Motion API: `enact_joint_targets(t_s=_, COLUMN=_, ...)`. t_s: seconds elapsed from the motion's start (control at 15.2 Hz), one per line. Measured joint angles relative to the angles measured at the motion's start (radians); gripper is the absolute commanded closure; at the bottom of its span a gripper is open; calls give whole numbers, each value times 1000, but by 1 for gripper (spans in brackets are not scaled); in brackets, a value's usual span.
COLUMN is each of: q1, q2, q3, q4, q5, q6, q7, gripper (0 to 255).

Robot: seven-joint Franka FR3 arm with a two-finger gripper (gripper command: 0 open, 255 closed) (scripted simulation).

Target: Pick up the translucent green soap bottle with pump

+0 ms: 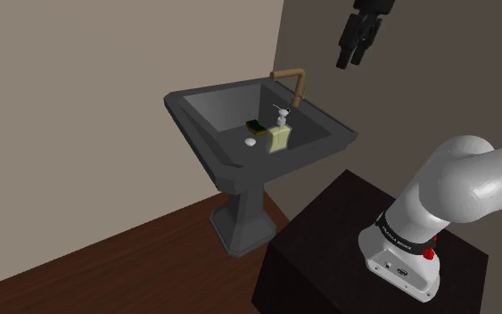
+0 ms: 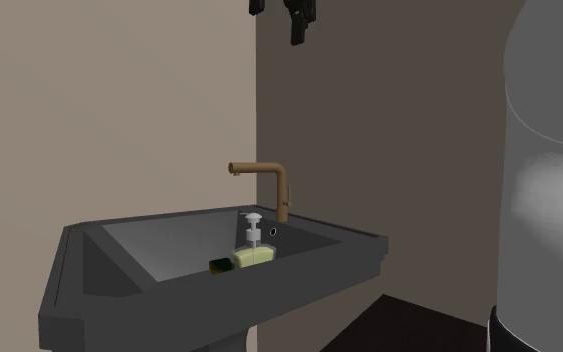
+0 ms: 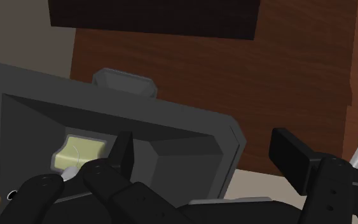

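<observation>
**Grasp not yet started, bottle in sink**

Jaws stand apart, empty, high above the sink and well apart from the pale yellow-green soap bottle with white pump (image 1: 279, 136). The bottle is upright in the dark grey pedestal sink (image 1: 191, 120), near the brown angular faucet (image 1: 292, 82), with a dark green-and-yellow sponge (image 1: 255, 126) just beside it. Judged: descent, closing and lift all remain. Room: beige and brown walls, dark wood floor (image 1: 106, 259).

Dark grey pedestal sink (image 1: 195, 129) basin carries pale green pump soap bottle (image 1: 280, 137), dark sponge (image 1: 256, 126), brown faucet (image 1: 295, 82) on rim.
</observation>
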Motion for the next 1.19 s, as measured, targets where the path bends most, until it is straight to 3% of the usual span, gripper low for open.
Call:
enact_joint_targets(t_s=0.2, q1=-4, q2=32, q3=-11, q4=-5, q5=-4, q6=35, q7=-8, gripper=0)
enact_joint_targets(t_s=0.53, q1=-20, q2=141, q3=-51, q4=-42, q5=-15, q6=175, q7=-36, gripper=0)
enact_joint_targets(t_s=1.19, q1=-41, q2=443, q3=-136, q4=11, q5=5, q6=414, q7=-103, gripper=0)
